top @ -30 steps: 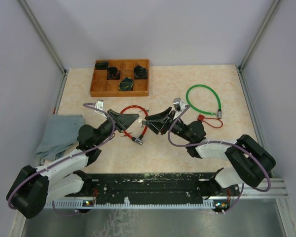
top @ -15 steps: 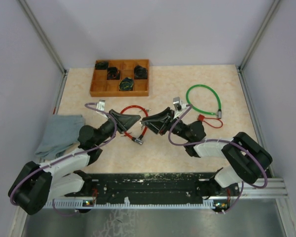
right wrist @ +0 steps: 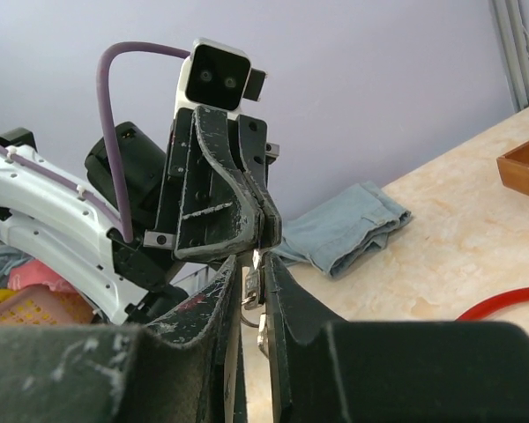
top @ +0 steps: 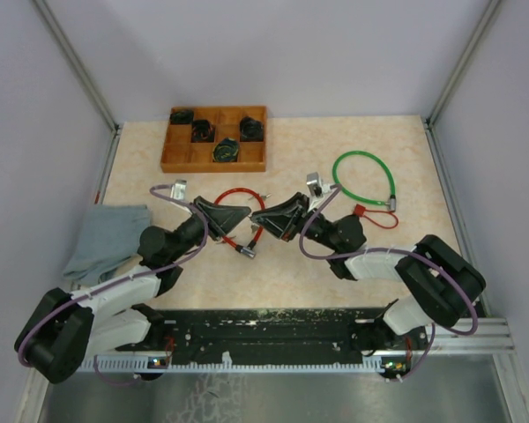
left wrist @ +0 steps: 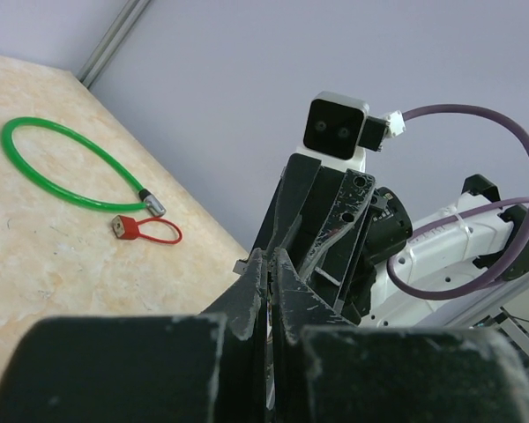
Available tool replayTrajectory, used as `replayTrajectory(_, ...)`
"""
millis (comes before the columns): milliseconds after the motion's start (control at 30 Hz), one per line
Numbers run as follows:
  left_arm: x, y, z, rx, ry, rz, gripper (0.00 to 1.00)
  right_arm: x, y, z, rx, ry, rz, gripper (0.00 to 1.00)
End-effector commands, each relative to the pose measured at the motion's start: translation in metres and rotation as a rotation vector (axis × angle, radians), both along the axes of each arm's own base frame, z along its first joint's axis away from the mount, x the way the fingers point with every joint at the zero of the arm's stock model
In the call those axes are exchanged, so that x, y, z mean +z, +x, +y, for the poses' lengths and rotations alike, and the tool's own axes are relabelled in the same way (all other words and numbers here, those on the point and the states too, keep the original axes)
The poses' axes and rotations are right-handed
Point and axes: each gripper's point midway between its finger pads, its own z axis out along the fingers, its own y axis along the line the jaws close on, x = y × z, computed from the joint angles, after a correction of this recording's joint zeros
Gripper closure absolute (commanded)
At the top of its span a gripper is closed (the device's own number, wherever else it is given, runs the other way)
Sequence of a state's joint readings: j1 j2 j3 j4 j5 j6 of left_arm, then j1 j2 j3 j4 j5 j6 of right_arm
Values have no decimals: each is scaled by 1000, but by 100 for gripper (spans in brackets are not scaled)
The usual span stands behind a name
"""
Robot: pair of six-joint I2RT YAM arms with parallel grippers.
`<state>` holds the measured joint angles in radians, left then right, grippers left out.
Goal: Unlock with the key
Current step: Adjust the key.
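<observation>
My two grippers meet tip to tip above the table's middle. The left gripper [top: 246,214] is shut on the tip of a small silver key [right wrist: 252,284], which hangs from it with a ring and a second key. My right gripper [right wrist: 249,257] has its fingers on either side of that key, narrowly apart, with a slim gap still showing on one side. In the left wrist view the left gripper [left wrist: 269,257] faces the right gripper [left wrist: 322,203]. A red cable lock [top: 232,196] lies on the table beneath both grippers, its metal end [top: 245,251] toward me.
A green cable loop [top: 363,176] and a small red loop with a tag [top: 376,215] lie to the right. A wooden compartment tray [top: 178,159] holding dark items stands at the back left. A folded blue-grey cloth [top: 106,238] lies at the left edge.
The right gripper's fingers have narrowed around the hanging key. The right arm edged slightly toward the left gripper. The left gripper stayed shut and still.
</observation>
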<state>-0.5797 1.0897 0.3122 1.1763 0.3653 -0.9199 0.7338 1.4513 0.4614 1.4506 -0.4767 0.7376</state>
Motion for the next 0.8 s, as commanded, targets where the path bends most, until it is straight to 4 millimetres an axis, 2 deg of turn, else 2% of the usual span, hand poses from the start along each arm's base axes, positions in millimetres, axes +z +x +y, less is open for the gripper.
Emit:
replayTrajectory(0,12,-7,3,-11,-29,-66,100,25,-7,6,38,51,-59,84)
replayTrajectory(433,13,-11,6,-11,-45,-78,100,20,-11,9,57,38,-43,86)
replayTrajectory(767,11,-8,10,16,-47,-71,100,22,-18,9,87,43,-54,100)
